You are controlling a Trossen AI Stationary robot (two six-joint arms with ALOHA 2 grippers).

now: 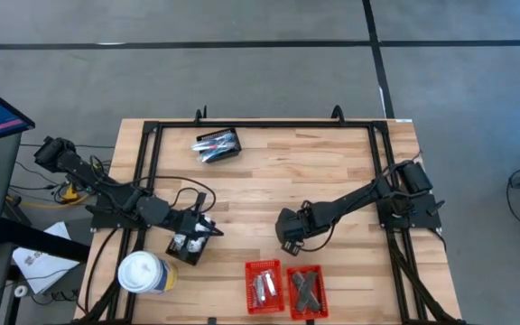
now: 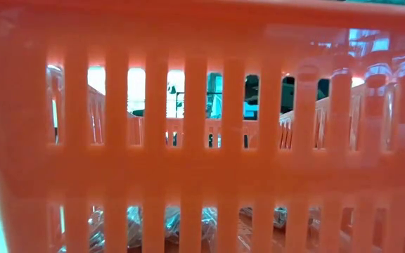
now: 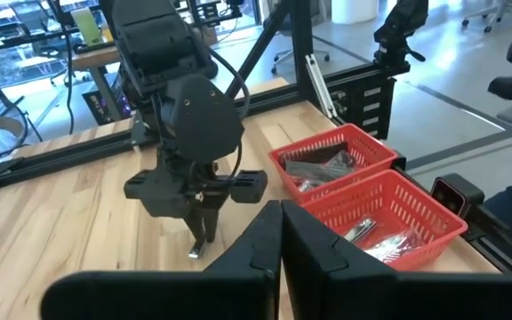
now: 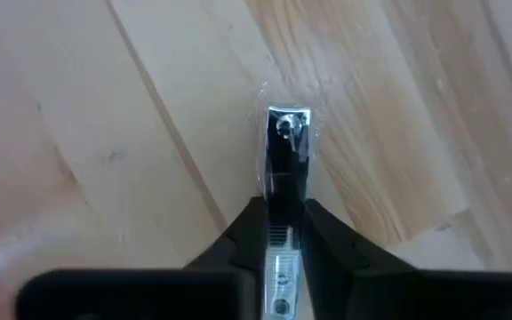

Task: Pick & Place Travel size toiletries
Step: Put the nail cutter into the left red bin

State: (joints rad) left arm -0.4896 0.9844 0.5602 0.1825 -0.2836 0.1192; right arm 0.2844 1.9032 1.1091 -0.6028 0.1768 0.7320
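The right hand (image 4: pixel 284 222) pinches a shiny wrapped nail clipper (image 4: pixel 284 147) off the table (image 4: pixel 105 133); next, I think, it goes into a red basket (image 1: pixel 263 287).

A wooden table (image 1: pixel 260 185) carries two red baskets (image 1: pixel 283 291), black baskets (image 1: pixel 218 145) and a white-lidded tub (image 1: pixel 143 273).

I see a tabletop (image 1: pixel 269 181) of pale, matt wood planks with visible grain. The right hand (image 4: pixel 284 233) is matt black plastic, pinching a shiny metal clipper (image 4: pixel 287 147) in a clear glossy wrapper (creased at the edges). The red baskets (image 3: pixel 372 191) look like smooth slotted plastic. The frame (image 1: pixel 152 153) is matt black metal.
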